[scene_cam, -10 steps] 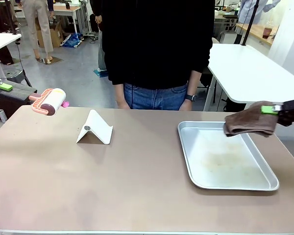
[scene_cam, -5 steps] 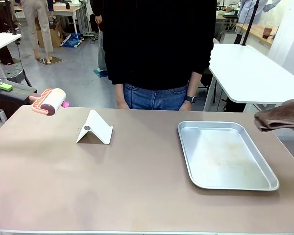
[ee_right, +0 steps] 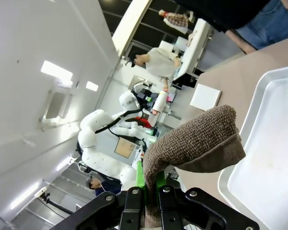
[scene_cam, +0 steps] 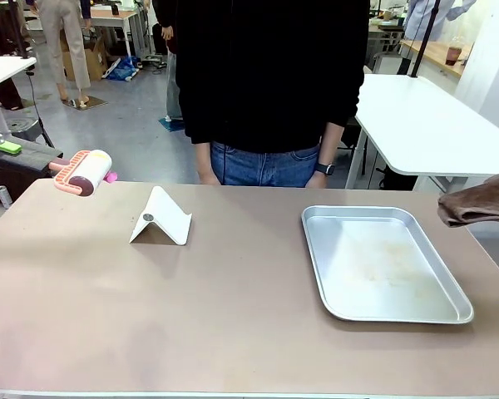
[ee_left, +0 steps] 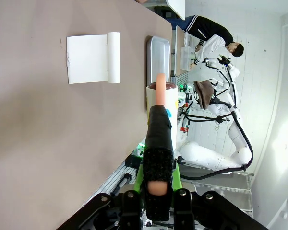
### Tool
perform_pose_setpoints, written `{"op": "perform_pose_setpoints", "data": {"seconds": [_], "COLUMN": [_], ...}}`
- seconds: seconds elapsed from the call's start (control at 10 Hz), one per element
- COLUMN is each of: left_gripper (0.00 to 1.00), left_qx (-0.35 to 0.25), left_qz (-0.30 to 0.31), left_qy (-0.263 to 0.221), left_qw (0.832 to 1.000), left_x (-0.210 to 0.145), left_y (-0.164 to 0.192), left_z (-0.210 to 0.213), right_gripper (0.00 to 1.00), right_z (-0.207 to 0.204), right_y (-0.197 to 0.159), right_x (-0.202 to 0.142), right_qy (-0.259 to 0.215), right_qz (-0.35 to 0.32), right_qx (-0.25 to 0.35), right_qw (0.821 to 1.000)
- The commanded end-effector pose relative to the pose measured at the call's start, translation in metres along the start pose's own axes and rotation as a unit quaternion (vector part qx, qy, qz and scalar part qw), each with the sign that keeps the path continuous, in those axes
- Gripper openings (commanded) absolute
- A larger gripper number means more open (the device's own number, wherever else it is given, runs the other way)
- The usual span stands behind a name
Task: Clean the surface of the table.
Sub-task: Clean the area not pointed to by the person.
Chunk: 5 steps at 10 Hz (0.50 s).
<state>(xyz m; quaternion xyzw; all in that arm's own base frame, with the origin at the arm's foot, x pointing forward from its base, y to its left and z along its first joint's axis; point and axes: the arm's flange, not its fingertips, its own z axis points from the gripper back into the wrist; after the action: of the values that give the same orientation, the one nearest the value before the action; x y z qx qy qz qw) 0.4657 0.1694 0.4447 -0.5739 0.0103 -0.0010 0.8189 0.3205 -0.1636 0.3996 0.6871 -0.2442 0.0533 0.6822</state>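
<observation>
1. The table (scene_cam: 191,307), brownish-taupe with a thin pale edge, spans the front view from the near edge to the person standing at its far side; its near part is bare.
2. On its right half lies a shiny metal tray (scene_cam: 384,263), with nothing in it but faint smears.
3. Left of the middle, farther back, a folded white stand (scene_cam: 160,218) sits on the top, well apart from the tray.
4. At the right edge of the front view a brown cloth (scene_cam: 481,202) hangs beyond the table's right end, above its level. In the right wrist view the right gripper (ee_right: 148,184) has its 2 fingers clamped on this cloth, which bunches upward from them.
5. At the far left corner a lint roller (scene_cam: 81,171) with a pink handle is held above the table's edge. In the left wrist view the left gripper (ee_left: 158,184) is pinched on that handle.
6. The person (scene_cam: 270,83), in a black top and jeans, stands at the far side with arms down.
</observation>
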Motion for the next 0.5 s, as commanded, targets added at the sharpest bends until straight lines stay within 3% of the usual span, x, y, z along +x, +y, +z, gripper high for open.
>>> {"op": "perform_pose_setpoints", "data": {"seconds": [0.0, 0.4], "left_gripper": [0.23, 0.23], "left_qx": [0.0, 0.0], "left_qz": [0.003, 0.003], "left_qy": [-0.001, -0.001], "left_qw": [1.0, 1.0], "left_x": [-0.0041, -0.0041], "left_y": [-0.0037, -0.0037], "left_z": [-0.002, -0.002], "right_gripper": [0.09, 0.09], "right_z": [-0.0063, 0.0], "right_y": [-0.0035, 0.0], "right_x": [0.0053, 0.0], "right_qy": [0.001, 0.0], "right_qz": [0.009, 0.0], "right_qx": [-0.005, 0.0], "right_qw": [1.0, 1.0]}}
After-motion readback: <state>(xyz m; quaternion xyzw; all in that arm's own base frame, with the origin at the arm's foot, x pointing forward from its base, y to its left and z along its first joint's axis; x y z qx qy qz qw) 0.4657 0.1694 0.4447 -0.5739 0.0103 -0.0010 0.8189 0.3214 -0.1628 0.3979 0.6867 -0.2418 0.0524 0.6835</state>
